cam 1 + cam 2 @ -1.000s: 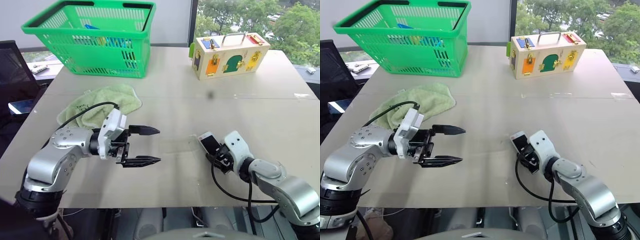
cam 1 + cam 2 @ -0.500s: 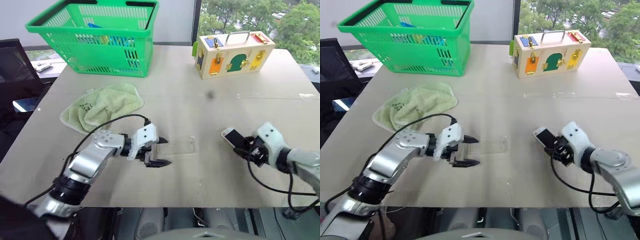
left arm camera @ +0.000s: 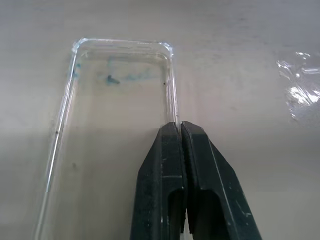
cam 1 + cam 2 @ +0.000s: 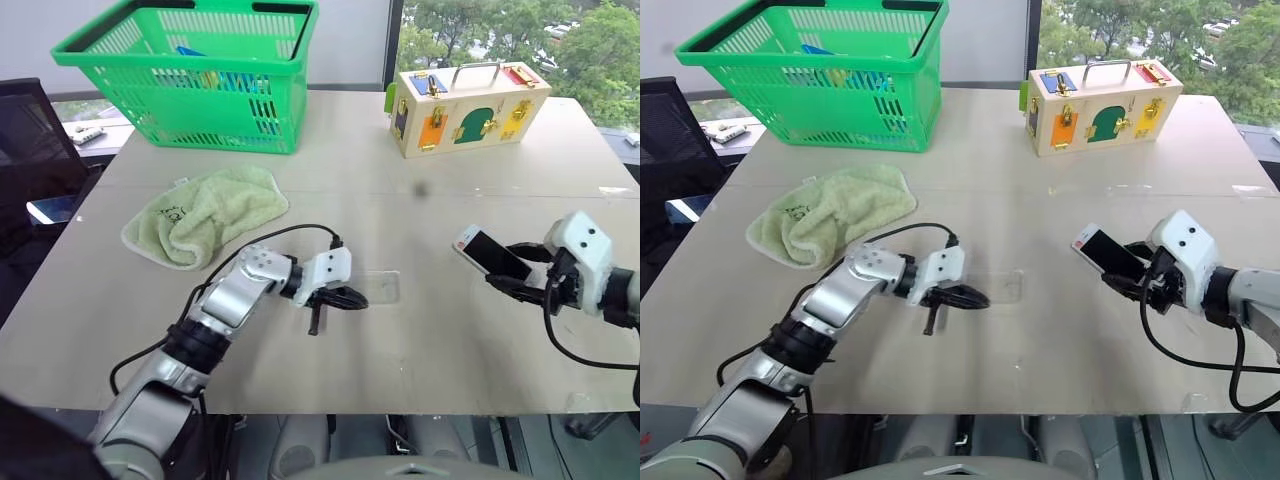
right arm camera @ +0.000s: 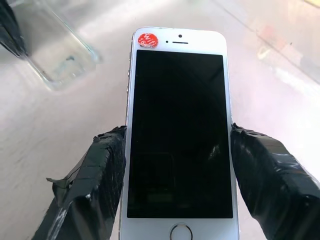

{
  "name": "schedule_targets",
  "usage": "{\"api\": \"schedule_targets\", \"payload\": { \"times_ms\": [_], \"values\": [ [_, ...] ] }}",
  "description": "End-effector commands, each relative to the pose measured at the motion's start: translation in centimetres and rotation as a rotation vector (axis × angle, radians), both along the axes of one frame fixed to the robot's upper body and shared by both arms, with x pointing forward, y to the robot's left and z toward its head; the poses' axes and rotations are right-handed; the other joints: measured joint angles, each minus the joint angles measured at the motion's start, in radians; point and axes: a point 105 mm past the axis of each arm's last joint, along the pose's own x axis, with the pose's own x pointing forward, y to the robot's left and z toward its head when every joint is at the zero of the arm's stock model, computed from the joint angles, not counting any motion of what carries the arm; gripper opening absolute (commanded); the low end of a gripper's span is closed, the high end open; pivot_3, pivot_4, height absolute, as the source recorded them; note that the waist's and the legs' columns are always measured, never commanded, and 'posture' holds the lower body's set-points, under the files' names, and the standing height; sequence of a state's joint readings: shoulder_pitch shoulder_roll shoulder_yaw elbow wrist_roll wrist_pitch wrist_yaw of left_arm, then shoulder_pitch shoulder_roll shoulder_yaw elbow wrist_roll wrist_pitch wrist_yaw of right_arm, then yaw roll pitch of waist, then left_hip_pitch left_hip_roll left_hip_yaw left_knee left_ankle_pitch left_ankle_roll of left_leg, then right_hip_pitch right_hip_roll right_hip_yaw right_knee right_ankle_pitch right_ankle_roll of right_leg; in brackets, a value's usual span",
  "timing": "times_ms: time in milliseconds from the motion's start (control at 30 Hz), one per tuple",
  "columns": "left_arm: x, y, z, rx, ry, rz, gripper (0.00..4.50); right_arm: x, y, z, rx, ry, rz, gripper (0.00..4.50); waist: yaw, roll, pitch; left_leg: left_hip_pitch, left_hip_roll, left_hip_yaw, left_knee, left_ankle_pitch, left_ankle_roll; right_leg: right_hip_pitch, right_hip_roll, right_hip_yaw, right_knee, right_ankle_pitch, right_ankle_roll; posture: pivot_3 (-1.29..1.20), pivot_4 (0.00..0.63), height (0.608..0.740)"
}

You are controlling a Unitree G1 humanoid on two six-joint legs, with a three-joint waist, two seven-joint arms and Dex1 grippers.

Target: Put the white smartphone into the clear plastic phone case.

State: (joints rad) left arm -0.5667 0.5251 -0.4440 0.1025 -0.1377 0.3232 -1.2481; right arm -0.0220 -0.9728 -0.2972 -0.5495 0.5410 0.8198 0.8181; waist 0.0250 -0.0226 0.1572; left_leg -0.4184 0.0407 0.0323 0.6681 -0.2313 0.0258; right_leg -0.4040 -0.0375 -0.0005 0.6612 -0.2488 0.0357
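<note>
Bare table (image 4: 420, 340) lies between the left gripper (image 4: 345, 298), at the case (image 4: 378, 287) near centre, and the right gripper (image 4: 520, 270) holding the phone (image 4: 490, 255) at 3 o'clock; nothing blocks that stretch. The towel (image 4: 205, 210) lies at 10 o'clock, the green basket (image 4: 190, 70) at 11, the latch box (image 4: 465, 105) at 1, all well apart from both grippers. The left arm's cable (image 4: 290, 235) loops above its wrist.

Head stereo pair: high, facing forward and down over the beige worktop (image 4: 450, 180); both eyes share it.
Left wrist: very near the clear plastic phone case (image 3: 115, 100).
Right wrist: very near the white smartphone (image 5: 179, 135), same case beyond.
</note>
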Motion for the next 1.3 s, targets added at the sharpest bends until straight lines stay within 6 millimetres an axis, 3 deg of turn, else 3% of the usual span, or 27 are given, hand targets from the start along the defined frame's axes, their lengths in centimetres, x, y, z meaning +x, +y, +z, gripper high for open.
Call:
{"api": "schedule_targets", "payload": {
  "times_ms": [33, 233, 433, 633, 900, 1000, 1133, 1200, 1233, 1300],
  "values": [
    [0.1, -2.5, 0.9, -0.026, 0.001, -0.053, 0.0, -0.3, -0.1, 2.3, -0.016, -0.078, 0.043, 2.81, 0.001, 0.0, 0.0, -0.001, 0.0, 0.0, 0.001, 0.0, 0.001, 0.0, 0.0, 0.0, 0.0, 0.0, 0.0, 0.0, 0.15, 0.74],
    [0.2, -5.4, 1.9, -0.03, 0.039, -0.086, 0.0, 0.1, -0.3, 3.0, -0.026, -0.09, 0.065, 2.81, -0.014, 0.0, 0.0, -0.006, 0.0, -0.001, 0.0, -0.001, 0.001, -0.005, 0.002, 0.001, 0.0, 0.004, 0.002, 0.0, 0.15, 0.74],
    [0.8, -6.8, 1.7, -0.002, 0.056, -0.036, 0.0, 0.6, 0.6, 2.7, -0.047, -0.086, 0.118, 2.81, -0.014, 0.0, 0.001, -0.008, 0.001, 0.0, 0.0, -0.001, 0.001, -0.008, 0.004, -0.001, 0.001, 0.004, 0.001, 0.0, 0.15, 0.74],
    [2.1, -6.8, 1.7, 0.008, 0.056, 0.089, 0.0, 1.6, 1.4, 2.5, -0.055, -0.087, 0.164, 2.81, -0.014, 0.001, 0.001, -0.011, 0.0, -0.001, 0.001, -0.001, 0.001, -0.009, 0.003, -0.001, 0.001, 0.004, 0.002, 0.0, 0.15, 0.74],
    [1.9, -6.9, 1.6, -0.011, 0.05, 0.145, 0.0, 3.0, 2.9, 2.0, -0.043, -0.091, 0.21, 2.8, -0.013, 0.001, 0.001, -0.011, 0.0, -0.002, 0.001, -0.001, 0.001, -0.009, 0.003, -0.001, 0.001, 0.004, 0.001, 0.0, 0.15, 0.74],
    [1.9, -6.7, 2.7, -0.073, 0.035, 0.159, 1.28, 3.2, 3.2, 1.5, -0.052, -0.079, 0.242, 2.8, -0.013, 0.001, 0.001, -0.011, 0.001, -0.004, 0.001, -0.001, 0.001, -0.009, 0.003, -0.001, 0.001, 0.004, 0.001, 0.0, 0.15, 0.74],
    [1.1, -4.5, 5.5, -0.222, 0.029, 0.168, 3.02, 3.5, 3.8, 1.2, -0.086, -0.064, 0.315, 2.8, -0.019, 0.002, 0.002, -0.011, 0.001, -0.005, 0.001, -0.001, 0.001, -0.01, 0.003, -0.001, 0.001, 0.004, 0.001, 0.0, 0.15, 0.74],
    [0.2, -2.7, 6.7, -0.298, 0.051, 0.172, 4.15, 3.9, 4.2, 0.8, -0.117, -0.055, 0.36, 2.8, -0.024, 0.003, 0.003, -0.011, 0.001, -0.005, 0.001, -0.001, 0.001, -0.01, 0.003, -0.002, 0.002, 0.004, 0.001, 0.0, 0.15, 0.74],
    [-0.1, -1.4, 7.0, -0.33, 0.057, 0.195, 4.47, 4.1, 4.6, 0.5, -0.138, -0.049, 0.391, 2.8, -0.031, 0.003, 0.003, -0.01, 0.001, -0.005, 0.001, -0.001, 0.001, -0.01, 0.003, -0.002, 0.002, 0.004, 0.001, 0.0, 0.15, 0.74],
    [-0.7, 0.6, 7.2, -0.378, 0.043, 0.228, 4.5, 4.5, 5.4, 0.0, -0.167, -0.041, 0.44, 2.8, -0.037, 0.005, 0.003, -0.009, 0.002, -0.005, 0.0, -0.001, 0.001, -0.01, 0.003, -0.001, 0.002, 0.004, 0.001, 0.0, 0.15, 0.74]
  ]
}}
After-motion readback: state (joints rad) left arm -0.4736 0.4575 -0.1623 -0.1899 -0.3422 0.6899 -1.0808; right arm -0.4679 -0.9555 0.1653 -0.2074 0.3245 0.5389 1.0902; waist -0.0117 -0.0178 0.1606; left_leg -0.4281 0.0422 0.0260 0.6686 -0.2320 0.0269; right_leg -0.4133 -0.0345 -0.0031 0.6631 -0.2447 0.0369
